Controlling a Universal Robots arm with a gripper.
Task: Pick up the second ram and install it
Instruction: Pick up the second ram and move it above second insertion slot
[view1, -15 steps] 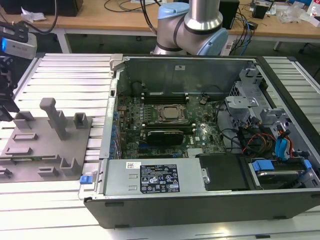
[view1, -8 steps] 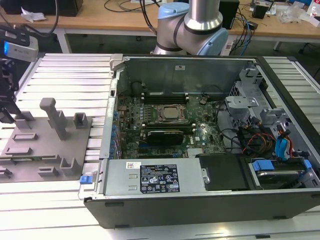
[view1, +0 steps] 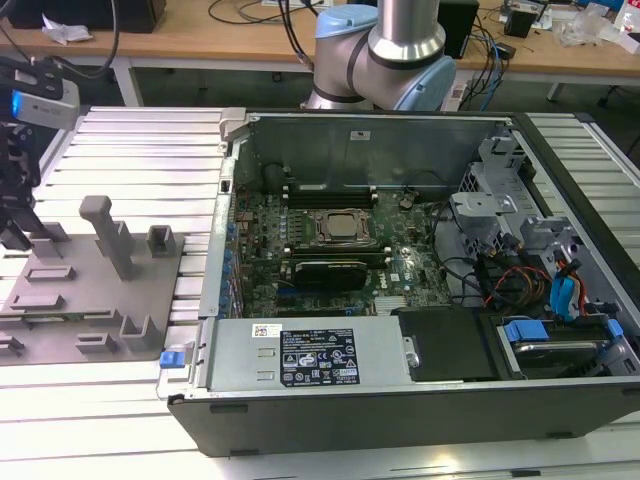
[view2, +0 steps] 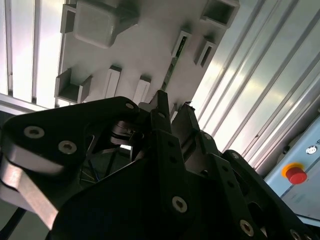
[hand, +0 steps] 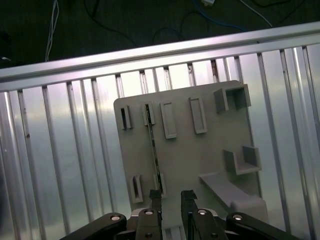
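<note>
- Closest in both wrist views are the dark fingers (hand: 155, 200) of the gripper (hand: 171, 197). They are set apart with a clear gap between them, and nothing is clamped.
- In the first wrist view the second ram (hand: 154, 150) is seen edge-on as a thin dark strip. It stands upright in narrow holders of the grey fixture plate (hand: 200, 155). Its near end lies just beside one fingertip, and whether the two touch cannot be told.
- In the second wrist view the gripper (view2: 172, 112) is seen from lower down. The second ram (view2: 172, 70) runs away from the fingertips between raised holders of the fixture plate (view2: 145, 55).
- A red button (view2: 296, 175) on a pale box is caught by the second wrist view.
- Loose cables (hand: 125, 25) on a dark floor are shown by the first wrist view, beyond the ribbed aluminium table (hand: 60, 165).
- In the exterior view the gripper (view1: 20, 225) is placed over the fixture plate (view1: 60, 300). Both lie at nine o'clock from the open computer case (view1: 400, 400) and well apart from its inside.
- The inside of the case is given by the exterior view. A CPU socket (view1: 340, 228) sits mid-board, with long black slots (view1: 330, 190) at its twelve o'clock and a wide black module (view1: 325, 270) at its six o'clock.
- The arm's base (view1: 385, 50) is seen at twelve o'clock from the case.
</note>
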